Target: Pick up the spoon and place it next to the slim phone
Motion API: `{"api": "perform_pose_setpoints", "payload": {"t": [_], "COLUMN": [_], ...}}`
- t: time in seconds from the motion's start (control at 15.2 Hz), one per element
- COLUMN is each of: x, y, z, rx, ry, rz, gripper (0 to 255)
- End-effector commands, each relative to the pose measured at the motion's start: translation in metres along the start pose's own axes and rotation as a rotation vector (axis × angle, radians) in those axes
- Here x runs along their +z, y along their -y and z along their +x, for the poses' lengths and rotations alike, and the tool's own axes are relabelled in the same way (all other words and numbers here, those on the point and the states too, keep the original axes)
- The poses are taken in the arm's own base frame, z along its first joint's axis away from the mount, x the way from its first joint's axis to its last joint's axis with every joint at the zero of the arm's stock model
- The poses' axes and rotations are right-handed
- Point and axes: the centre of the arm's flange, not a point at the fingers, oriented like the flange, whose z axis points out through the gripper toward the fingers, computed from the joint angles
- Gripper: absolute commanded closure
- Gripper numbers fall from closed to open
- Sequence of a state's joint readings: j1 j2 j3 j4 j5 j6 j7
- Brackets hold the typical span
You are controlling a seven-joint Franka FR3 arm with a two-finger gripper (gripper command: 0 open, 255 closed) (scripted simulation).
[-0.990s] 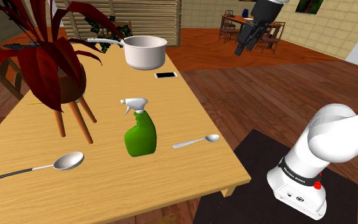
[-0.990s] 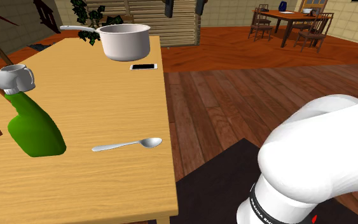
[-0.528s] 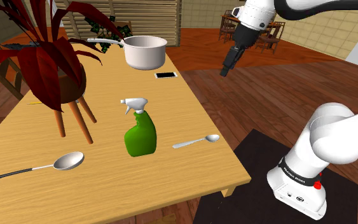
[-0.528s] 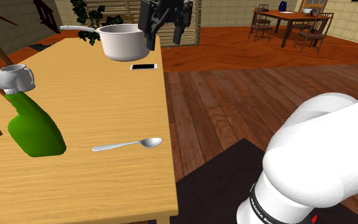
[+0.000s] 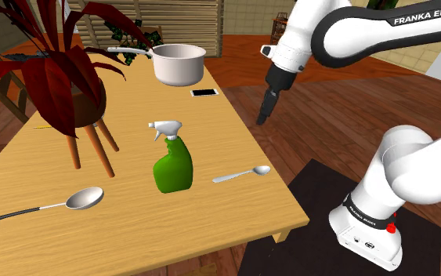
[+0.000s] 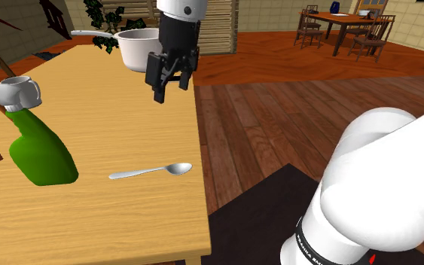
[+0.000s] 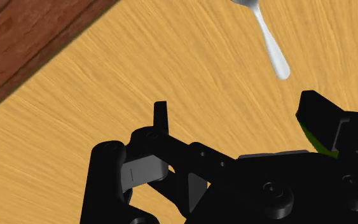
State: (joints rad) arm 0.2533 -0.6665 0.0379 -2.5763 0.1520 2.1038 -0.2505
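While the gripper [image 5: 262, 118] is hovering with fingers apart and empty, the spoon [image 5: 242, 174] is lying flat near the table's [image 5: 132, 227] near edge, right of the green spray bottle [image 5: 172, 165] in the shoulder view. It is probably going to handle as light, stiff and slippery, so I am favouring a pinch across the thin handle.

White arm [image 5: 344, 31], dark joints; white FRANKA EMIKA lettering [image 5: 426, 19] on dark band; white base [image 5: 365, 227] with black ring, red button [image 5: 391, 228]; all-black tool [image 6: 169, 89], two fingers [image 7: 161, 118], round screws [image 7: 269, 188], grey insert [image 7: 147, 169] in its body
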Motion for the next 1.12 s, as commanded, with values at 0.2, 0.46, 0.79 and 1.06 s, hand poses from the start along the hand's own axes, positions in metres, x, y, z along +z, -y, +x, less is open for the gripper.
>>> {"api": "perform_pose_setpoints", "payload": {"t": [0.2, 0.46, 0.79, 1.06], "x": [0.058, 0.102, 0.142, 0.163], "y": [0.028, 0.052, 0.071, 0.074], "z": [0.003, 0.003, 0.001, 0.0], "rx": [-0.154, -0.275, -0.36, -0.36], "ry": [0.01, 0.019, 0.026, 0.026], "rz": [0.056, 0.101, 0.133, 0.133], "gripper": [0, 0, 0, 0]}}
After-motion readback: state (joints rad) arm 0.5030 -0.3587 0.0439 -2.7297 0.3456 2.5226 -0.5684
